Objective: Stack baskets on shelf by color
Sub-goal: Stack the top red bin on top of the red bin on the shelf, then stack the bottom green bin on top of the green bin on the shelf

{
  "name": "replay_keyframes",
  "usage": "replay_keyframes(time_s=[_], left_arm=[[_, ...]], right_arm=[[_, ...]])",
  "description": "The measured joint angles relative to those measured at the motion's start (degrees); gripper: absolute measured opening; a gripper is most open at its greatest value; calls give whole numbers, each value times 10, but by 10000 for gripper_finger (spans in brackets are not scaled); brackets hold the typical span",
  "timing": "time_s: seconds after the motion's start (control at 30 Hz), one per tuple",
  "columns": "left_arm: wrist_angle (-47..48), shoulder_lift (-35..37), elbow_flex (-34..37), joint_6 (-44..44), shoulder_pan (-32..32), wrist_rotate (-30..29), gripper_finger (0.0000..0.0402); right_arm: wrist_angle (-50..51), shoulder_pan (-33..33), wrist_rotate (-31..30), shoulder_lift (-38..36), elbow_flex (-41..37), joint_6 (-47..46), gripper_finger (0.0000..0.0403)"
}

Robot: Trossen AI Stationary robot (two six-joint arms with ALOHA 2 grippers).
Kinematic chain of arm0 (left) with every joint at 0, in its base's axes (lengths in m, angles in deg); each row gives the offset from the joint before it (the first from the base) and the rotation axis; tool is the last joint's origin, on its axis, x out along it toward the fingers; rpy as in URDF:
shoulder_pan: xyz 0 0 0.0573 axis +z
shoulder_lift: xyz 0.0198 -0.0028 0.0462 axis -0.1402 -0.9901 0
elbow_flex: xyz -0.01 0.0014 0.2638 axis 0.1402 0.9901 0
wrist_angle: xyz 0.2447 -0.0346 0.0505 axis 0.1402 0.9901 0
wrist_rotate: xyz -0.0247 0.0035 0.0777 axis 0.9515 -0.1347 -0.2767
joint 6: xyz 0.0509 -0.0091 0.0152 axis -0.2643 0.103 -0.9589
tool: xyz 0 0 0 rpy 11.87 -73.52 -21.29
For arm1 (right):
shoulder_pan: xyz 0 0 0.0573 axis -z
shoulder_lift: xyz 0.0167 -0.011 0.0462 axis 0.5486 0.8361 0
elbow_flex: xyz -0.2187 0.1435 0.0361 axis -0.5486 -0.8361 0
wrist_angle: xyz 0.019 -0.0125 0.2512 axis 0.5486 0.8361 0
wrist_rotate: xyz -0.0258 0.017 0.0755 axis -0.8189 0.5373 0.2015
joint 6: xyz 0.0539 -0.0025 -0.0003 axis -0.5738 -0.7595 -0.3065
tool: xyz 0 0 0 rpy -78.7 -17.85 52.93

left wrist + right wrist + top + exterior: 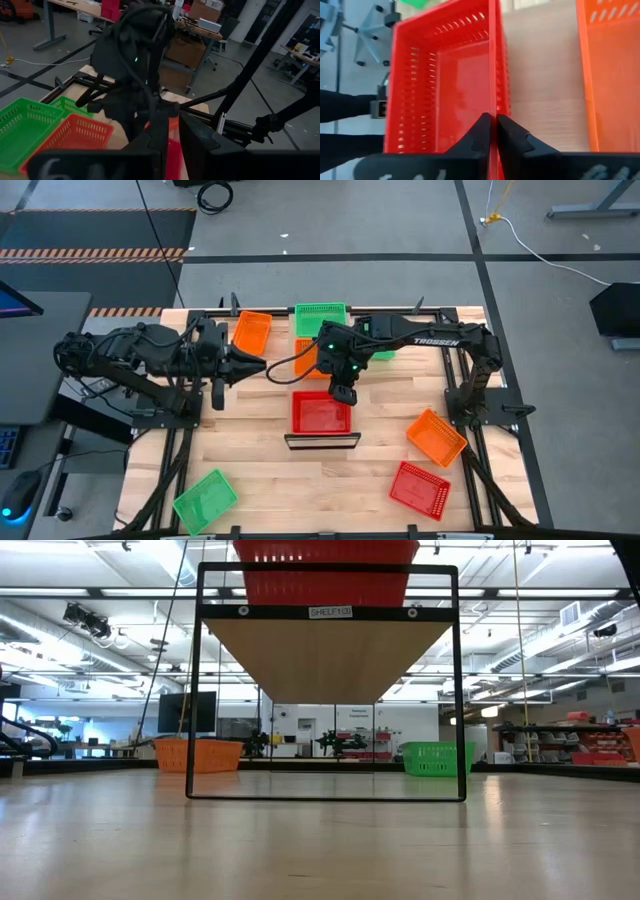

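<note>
A red basket (320, 413) stands on the shelf (322, 442) in the middle of the table; the low view shows it (326, 575) on the shelf board (330, 650). My right gripper (344, 394) reaches down at the basket's far right corner, shut on its wall (493, 125). My left gripper (258, 366) hovers shut and empty left of the shelf, pointing toward the right arm (135, 55). Other baskets lie on the table: three orange (251, 330), three green (320, 317), one red (420, 488). My right gripper has the rim of the red basket's side wall (493, 100) between its two fingers, one finger inside the basket and one outside. The fingers slant down from the table's far side. The basket sits level on the shelf.
An orange basket (308, 358) and a green one (378, 348) lie partly under the right arm at the far side. The shelf stands on a thin black frame (195, 690). Bare tabletop lies near the front edge between the green and red baskets.
</note>
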Motion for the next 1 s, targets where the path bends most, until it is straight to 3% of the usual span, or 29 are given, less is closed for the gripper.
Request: replay_keyframes(time_s=[0.37, 0.63, 1.0], left_arm=[[0, 0, 0, 0, -21, 0, 45], [1, 0, 0, 0, -21, 0, 45], [3, 0, 0, 0, -21, 0, 41]], right_arm=[[-40, 0, -9, -5, -8, -12, 69], [-9, -2, -11, -7, -8, -14, 107], [33, -9, -35, -55, -8, -19, 112]])
